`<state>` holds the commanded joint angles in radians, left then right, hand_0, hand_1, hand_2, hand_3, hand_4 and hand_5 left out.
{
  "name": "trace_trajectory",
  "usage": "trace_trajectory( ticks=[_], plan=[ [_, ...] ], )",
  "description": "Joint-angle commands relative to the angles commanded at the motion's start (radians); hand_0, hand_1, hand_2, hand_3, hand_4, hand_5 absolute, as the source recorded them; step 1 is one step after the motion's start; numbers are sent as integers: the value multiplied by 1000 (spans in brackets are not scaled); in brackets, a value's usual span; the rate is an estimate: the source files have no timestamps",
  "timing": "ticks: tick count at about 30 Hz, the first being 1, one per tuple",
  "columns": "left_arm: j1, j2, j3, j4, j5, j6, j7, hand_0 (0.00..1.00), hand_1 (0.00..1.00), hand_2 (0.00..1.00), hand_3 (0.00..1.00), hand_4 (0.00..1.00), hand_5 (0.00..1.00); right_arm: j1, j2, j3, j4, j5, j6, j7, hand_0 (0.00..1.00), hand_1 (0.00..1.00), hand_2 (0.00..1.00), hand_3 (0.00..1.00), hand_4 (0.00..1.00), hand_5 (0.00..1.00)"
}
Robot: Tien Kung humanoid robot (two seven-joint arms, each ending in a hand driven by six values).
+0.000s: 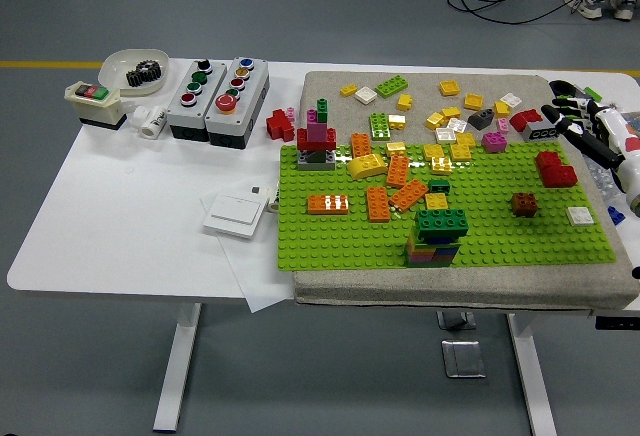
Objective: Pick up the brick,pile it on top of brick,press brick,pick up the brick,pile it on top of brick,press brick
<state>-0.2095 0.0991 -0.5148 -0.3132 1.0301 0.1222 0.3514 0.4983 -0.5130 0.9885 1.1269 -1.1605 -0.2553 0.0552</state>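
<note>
Far to the left of the right hand [583, 128], two grey push-button boxes [217, 87] are being kept at the table's back. Nearer, down and left of the hand, a multicoloured brick stack topped by a green brick [441, 221] is being carried by the green baseplate [350, 241]. Nothing is being held by the hand, its fingers [562, 116] being stretched out loosely over loose bricks just above a red brick [553, 169].

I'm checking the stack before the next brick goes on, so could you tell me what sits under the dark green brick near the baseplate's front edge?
Under the dark green brick is a short stack of multicoloured bricks on the green baseplate. Their tops are covered.
</note>
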Motion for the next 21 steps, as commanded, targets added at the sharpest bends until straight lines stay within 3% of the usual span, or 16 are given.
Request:
trace_trajectory(
  ticks=[21],
  plan=[
    [-7, -13, 62, 4, -113, 28, -28, 667, 713, 734, 589, 675, 660, 1, 0, -2, -1, -7, 1, -5, 780, 754, 787, 781, 974, 897]
  ],
)
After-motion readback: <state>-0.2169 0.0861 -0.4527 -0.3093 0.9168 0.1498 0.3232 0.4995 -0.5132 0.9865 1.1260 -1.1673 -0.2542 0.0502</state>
